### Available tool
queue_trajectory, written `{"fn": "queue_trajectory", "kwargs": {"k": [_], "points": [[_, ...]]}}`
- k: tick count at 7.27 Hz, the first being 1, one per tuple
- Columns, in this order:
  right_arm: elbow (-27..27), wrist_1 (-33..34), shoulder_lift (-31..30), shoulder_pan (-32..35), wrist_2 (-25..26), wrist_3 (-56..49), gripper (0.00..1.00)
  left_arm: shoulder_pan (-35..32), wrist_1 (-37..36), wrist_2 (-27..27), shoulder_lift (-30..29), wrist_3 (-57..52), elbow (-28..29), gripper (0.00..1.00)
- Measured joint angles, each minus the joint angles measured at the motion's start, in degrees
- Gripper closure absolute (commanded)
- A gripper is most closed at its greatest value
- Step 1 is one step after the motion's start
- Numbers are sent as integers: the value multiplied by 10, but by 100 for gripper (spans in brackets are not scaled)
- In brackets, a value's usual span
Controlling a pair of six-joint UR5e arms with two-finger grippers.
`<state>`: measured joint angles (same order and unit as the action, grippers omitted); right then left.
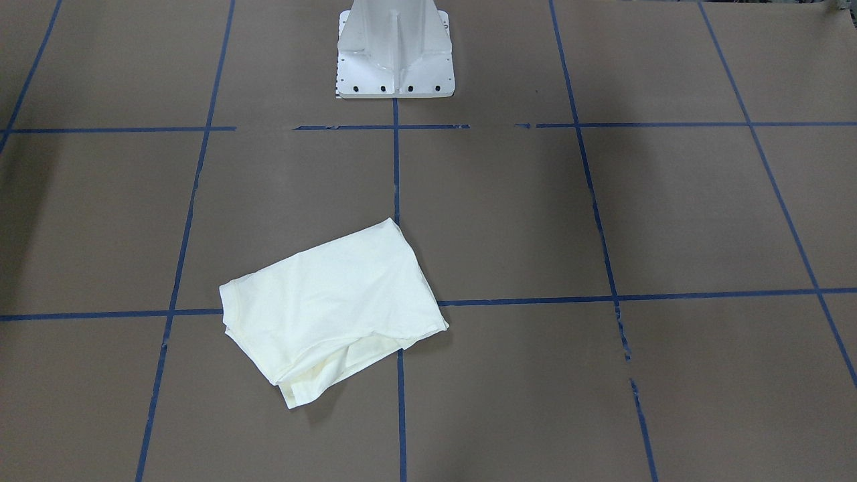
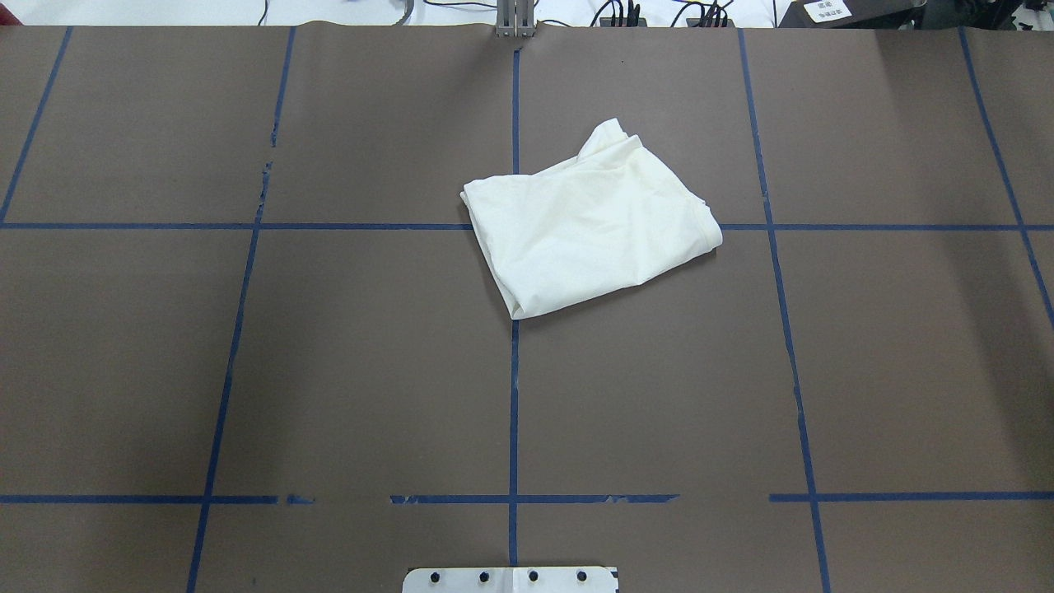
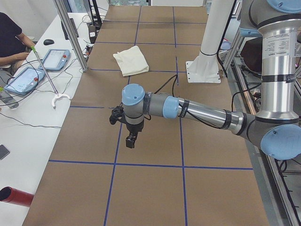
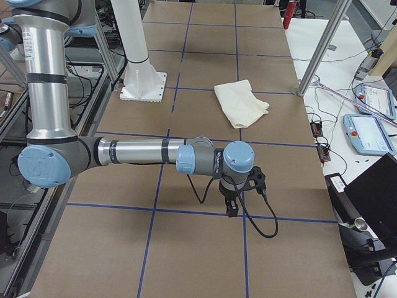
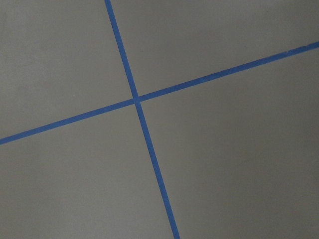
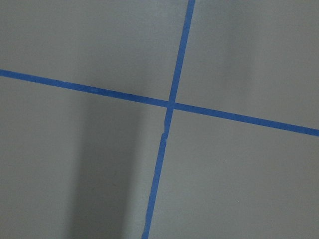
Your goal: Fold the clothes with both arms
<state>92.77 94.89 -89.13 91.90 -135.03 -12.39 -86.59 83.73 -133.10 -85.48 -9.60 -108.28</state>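
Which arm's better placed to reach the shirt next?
Right, by a little. The shirt lies mostly right of the centre tape line in the overhead view. The left gripper and right gripper both hang over bare table far from it, so neither is close.

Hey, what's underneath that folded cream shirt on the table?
The shirt lies on the brown table, over a crossing of blue tape lines. Lower folded layers poke out at one edge; anything between them, and any print, is hidden.
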Motion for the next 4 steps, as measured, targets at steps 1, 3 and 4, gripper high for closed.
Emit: {"fn": "queue_trajectory", "kwargs": {"k": [1, 3, 4], "points": [[0, -1, -3, -1, 0, 1, 0, 1, -1, -4, -1, -1, 1, 0], [-5, -1, -6, -9, 5, 5, 0, 1, -3, -6, -4, -1, -6, 0], [-9, -2, -6, -17, 7, 5, 0, 1, -3, -4, -4, 0, -5, 0]]}}
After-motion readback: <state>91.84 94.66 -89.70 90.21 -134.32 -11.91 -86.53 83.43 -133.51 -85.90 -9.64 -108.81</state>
